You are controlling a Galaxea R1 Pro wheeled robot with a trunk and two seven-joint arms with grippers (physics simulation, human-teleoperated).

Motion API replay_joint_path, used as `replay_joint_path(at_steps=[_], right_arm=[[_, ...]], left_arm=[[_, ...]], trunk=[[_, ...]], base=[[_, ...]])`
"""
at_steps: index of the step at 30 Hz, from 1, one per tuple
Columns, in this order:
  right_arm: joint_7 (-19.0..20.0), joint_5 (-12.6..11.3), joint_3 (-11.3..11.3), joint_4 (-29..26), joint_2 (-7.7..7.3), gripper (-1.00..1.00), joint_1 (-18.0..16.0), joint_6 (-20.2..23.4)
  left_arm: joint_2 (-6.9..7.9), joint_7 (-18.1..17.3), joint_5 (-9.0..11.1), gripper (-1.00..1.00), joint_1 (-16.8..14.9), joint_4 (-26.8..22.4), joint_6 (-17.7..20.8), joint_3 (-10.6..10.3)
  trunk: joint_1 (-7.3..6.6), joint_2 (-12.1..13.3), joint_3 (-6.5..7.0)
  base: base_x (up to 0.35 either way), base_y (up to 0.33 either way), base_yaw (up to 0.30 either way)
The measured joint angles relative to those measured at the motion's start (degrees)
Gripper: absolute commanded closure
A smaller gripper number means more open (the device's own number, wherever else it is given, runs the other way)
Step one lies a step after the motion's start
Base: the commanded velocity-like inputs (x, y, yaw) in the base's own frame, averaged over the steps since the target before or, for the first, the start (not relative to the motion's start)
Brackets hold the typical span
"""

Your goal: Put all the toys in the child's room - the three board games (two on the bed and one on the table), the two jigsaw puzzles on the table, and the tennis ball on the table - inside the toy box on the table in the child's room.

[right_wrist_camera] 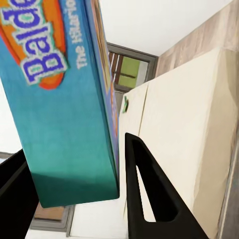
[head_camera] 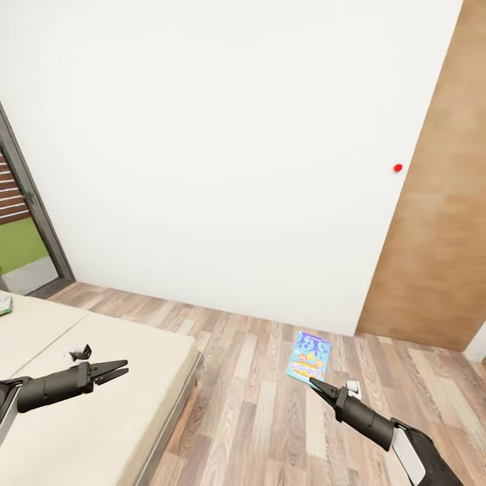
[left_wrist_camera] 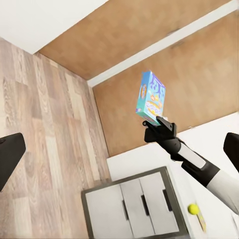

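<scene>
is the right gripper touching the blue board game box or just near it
Touching. In the right wrist view the board game box sits clamped between the right gripper's dark fingers; the left wrist view shows the box held up at that gripper's tip.

You've got the board game box (right_wrist_camera: pixel 69 99) up close: "Balde…" in purple on an orange badge, "The Hila…" in white at its two o'clock; both run off-frame.

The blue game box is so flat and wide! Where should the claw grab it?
Best at a narrow end, pinching across its thin side. The blue game box is broad and flat, so it is probably too wide to pinch from edge to edge, but its thickness fits between the fingers. The right claw holds it that way now, one finger on each printed face, coming in from the end.
</scene>
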Motion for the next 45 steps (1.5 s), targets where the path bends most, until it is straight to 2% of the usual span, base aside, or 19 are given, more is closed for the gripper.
replay_joint_path(at_steps=[15, 22, 45], right_arm=[[-0.1, 0.1, 0.0, 0.0, 0.04, 1.00, -0.1, 0.0], [0.0, 0.0, 0.0, -0.1, 0.03, 1.00, -0.1, 0.0], [-0.2, 0.0, 0.0, 0.2, 0.01, 1.00, -0.1, -0.1]], left_arm=[[-0.05, 0.0, 0.0, -1.00, 0.0, 0.0, 0.0, -0.1], [-0.08, 0.0, 0.0, -1.00, 0.0, 0.0, 0.0, -0.1], [0.08, 0.0, 0.0, -1.00, 0.0, 0.0, 0.0, 0.0]], trunk=[[0.00, 0.0, 0.93], [0.00, 0.0, 0.97], [0.00, 0.0, 0.98]], base=[[0.000, 0.000, -0.177], [0.000, 0.000, -0.163], [0.000, 0.000, -0.275]])
